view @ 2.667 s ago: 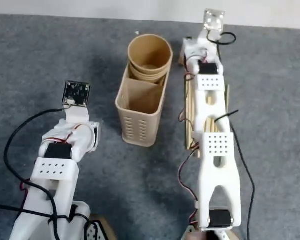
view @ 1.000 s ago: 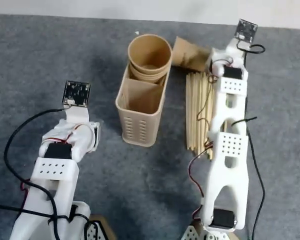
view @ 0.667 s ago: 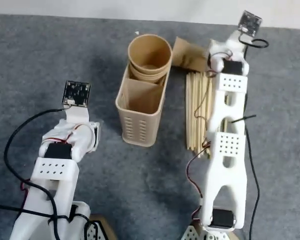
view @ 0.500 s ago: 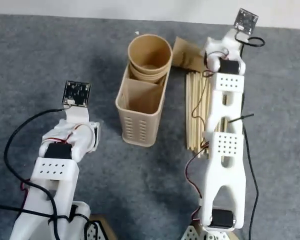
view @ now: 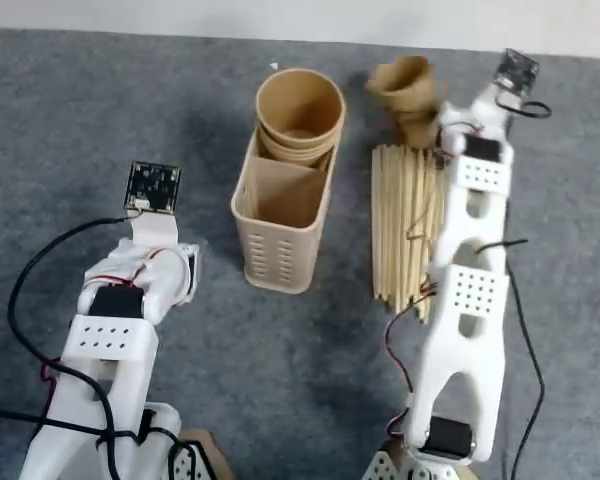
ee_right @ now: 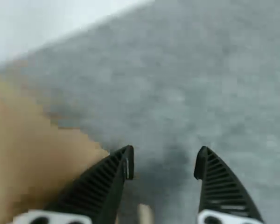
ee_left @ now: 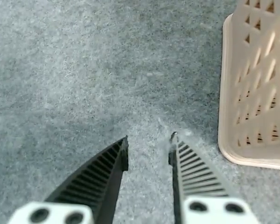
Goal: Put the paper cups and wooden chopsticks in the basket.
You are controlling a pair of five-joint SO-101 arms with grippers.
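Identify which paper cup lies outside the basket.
The lone paper cup on the table at the far end of the wooden chopsticks, beside the right claw. The other paper cups sit stacked in the far compartment of the basket.

Stacked paper cups (view: 300,100) in basket (view: 275,258) far compartment; loose cup (view: 402,85) at far end of chopsticks (view: 400,225).
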